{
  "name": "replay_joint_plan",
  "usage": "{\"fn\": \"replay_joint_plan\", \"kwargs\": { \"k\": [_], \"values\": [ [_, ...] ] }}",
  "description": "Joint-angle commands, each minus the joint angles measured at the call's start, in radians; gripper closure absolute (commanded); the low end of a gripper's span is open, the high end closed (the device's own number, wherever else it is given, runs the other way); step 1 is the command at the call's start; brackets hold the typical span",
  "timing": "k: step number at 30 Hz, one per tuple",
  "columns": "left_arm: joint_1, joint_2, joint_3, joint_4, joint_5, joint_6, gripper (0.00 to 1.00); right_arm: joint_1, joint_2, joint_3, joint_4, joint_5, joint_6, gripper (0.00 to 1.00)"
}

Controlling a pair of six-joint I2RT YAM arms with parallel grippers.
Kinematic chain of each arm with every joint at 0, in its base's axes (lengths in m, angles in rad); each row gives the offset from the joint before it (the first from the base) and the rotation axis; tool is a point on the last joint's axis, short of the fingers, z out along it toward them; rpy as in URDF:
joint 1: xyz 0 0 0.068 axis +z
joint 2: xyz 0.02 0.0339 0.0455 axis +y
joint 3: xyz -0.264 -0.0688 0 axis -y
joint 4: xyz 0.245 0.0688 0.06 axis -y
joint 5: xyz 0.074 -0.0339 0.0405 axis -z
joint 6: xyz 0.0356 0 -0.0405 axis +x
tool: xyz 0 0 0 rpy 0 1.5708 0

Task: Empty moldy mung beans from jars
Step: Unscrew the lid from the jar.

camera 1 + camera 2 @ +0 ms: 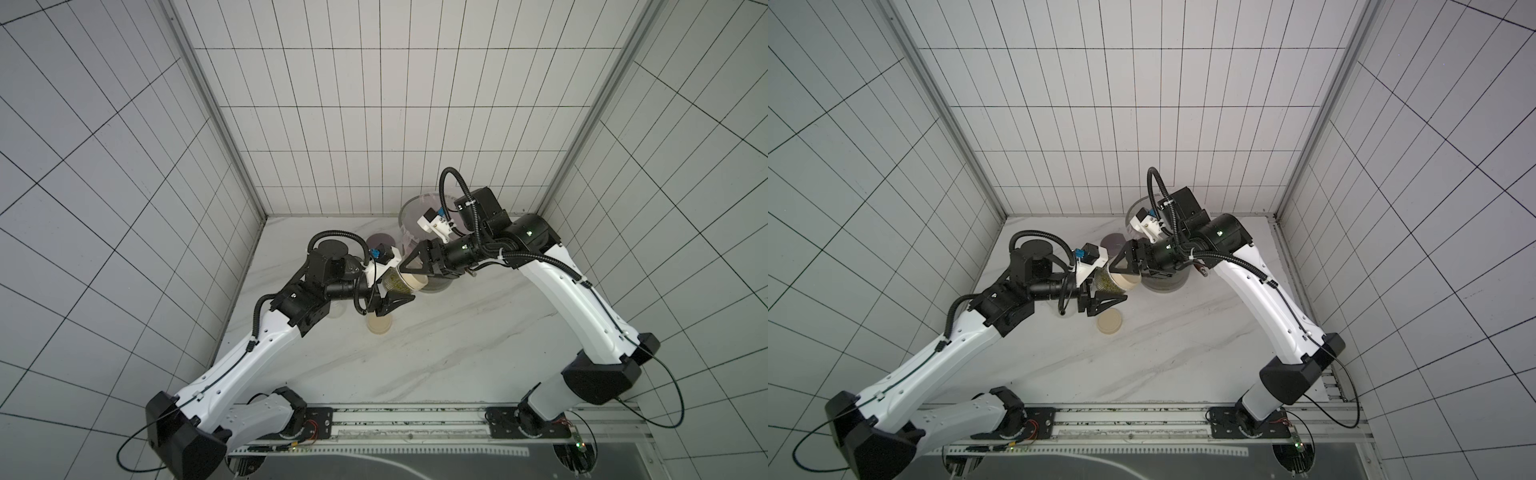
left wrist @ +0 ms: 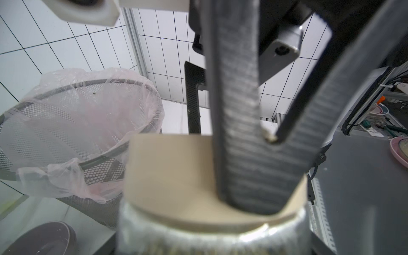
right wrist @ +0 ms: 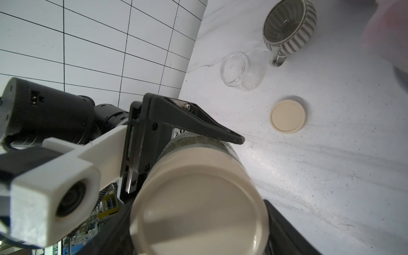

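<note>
The held jar (image 1: 391, 283) was clear glass, its lid (image 3: 198, 212) smooth matt beige plastic, like the loose lid (image 3: 288, 116). The empty jar (image 3: 241, 71) was glossy glass, the mug (image 3: 289, 26) ribbed glazed ceramic. At twelve o'clock on the polished marble-look table (image 3: 331, 176), the bin (image 2: 103, 170) was black metal mesh under a thin, crinkled pink plastic liner (image 2: 66, 185)

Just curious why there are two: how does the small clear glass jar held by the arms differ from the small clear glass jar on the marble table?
The held jar is full of olive-green mung beans; the table jar is empty. The held jar wears its beige lid, in the right gripper; the table jar is open. The held jar is tilted in the left gripper; the table jar sits unheld. Both are squat clear glass.
</note>
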Motion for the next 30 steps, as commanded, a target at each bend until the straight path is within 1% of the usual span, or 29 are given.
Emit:
{"fn": "replay_joint_plan", "kwargs": {
  "k": [1,4,9,12,15,21,26,28,29,30],
  "values": [
    [-0.001,-0.026,-0.008,0.090,0.129,-0.118,0.76,-0.016,-0.062,-0.109,0.132,0.116,-0.133,0.44],
    [-0.001,-0.039,-0.022,0.120,0.150,-0.166,0.76,-0.016,-0.099,-0.165,0.188,0.118,-0.194,0.47],
    [-0.001,-0.056,-0.047,0.187,0.197,-0.255,0.76,-0.016,-0.152,-0.244,0.256,0.119,-0.309,0.47],
    [-0.001,-0.054,-0.043,0.205,0.231,-0.286,0.76,-0.016,-0.180,-0.277,0.287,0.112,-0.372,0.47],
    [-0.001,-0.061,-0.034,0.204,0.238,-0.288,0.76,-0.016,-0.215,-0.310,0.329,0.110,-0.417,0.47],
    [-0.001,-0.071,-0.031,0.215,0.252,-0.295,0.76,-0.016,-0.288,-0.381,0.424,0.087,-0.458,0.50],
    [-0.001,-0.084,-0.032,0.244,0.259,-0.314,0.75,-0.016,-0.305,-0.418,0.432,0.037,-0.490,0.52],
    [0.000,-0.086,-0.031,0.253,0.258,-0.317,0.75,-0.016,-0.310,-0.429,0.432,0.032,-0.495,0.49],
    [0.000,-0.086,-0.030,0.252,0.255,-0.316,0.75,-0.017,-0.310,-0.430,0.432,0.033,-0.491,0.43],
    [-0.001,-0.086,-0.029,0.252,0.252,-0.316,0.75,-0.021,-0.310,-0.430,0.429,0.034,-0.483,0.39]
  ]
}}
